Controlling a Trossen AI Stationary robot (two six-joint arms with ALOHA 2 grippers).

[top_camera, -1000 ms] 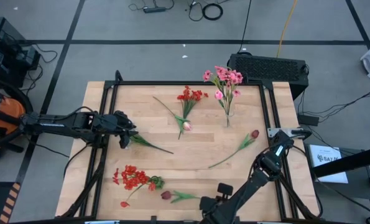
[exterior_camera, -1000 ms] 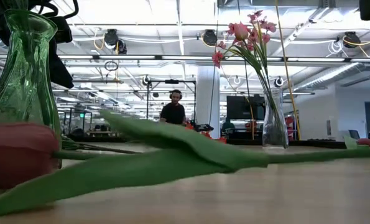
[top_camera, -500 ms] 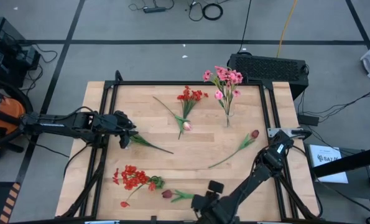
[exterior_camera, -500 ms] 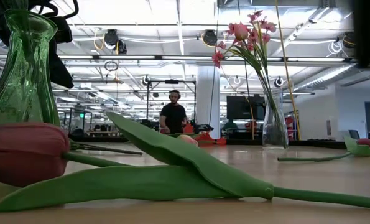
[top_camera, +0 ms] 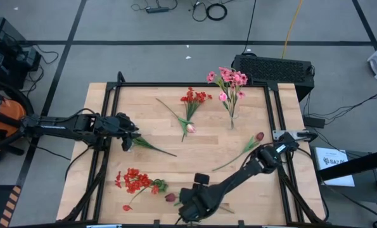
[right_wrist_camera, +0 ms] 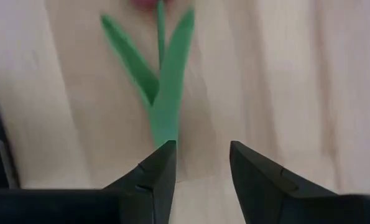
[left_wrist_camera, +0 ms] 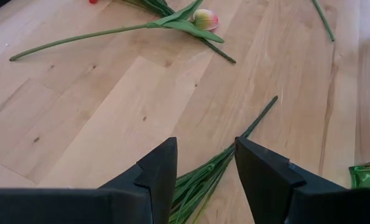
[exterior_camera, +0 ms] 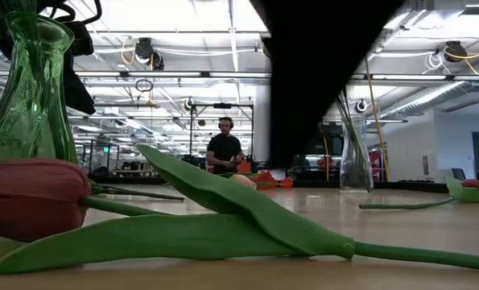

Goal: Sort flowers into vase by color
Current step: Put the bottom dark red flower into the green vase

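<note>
A dark maroon tulip [top_camera: 170, 198] lies flat near the table's front edge, its bud [exterior_camera: 30, 197] and long leaf [right_wrist_camera: 163, 93] on the wood. My right gripper [right_wrist_camera: 200, 146] hangs open just above the leaf and stalk, pointing steeply down [top_camera: 188, 208]. Pink blooms [top_camera: 229, 79] stand in a clear vase [top_camera: 232, 120] at the back. Red clusters [top_camera: 194, 97] [top_camera: 134, 180], a pink bud [top_camera: 189, 128] and a dark red tulip [top_camera: 259, 136] lie on the table. My left gripper [left_wrist_camera: 204, 142] waits open at the left, bare green stalks [left_wrist_camera: 200, 180] showing below its gap, beside a green vase [exterior_camera: 30, 89].
Black rails [top_camera: 175, 85] frame the wooden table top. My right arm [exterior_camera: 328, 72] reaches slantwise across the front right part of the table and blocks the middle of the low view. A person [exterior_camera: 223, 149] stands far back in the room. Bare wood [top_camera: 194, 168] lies mid-table.
My right gripper has swung along the near edge toward the table's left and tipped more steeply down, ending over the maroon tulip. The tulip's stalk end, raised off the wood a second ago, has dropped flat onto the table; its bud stayed in place.
</note>
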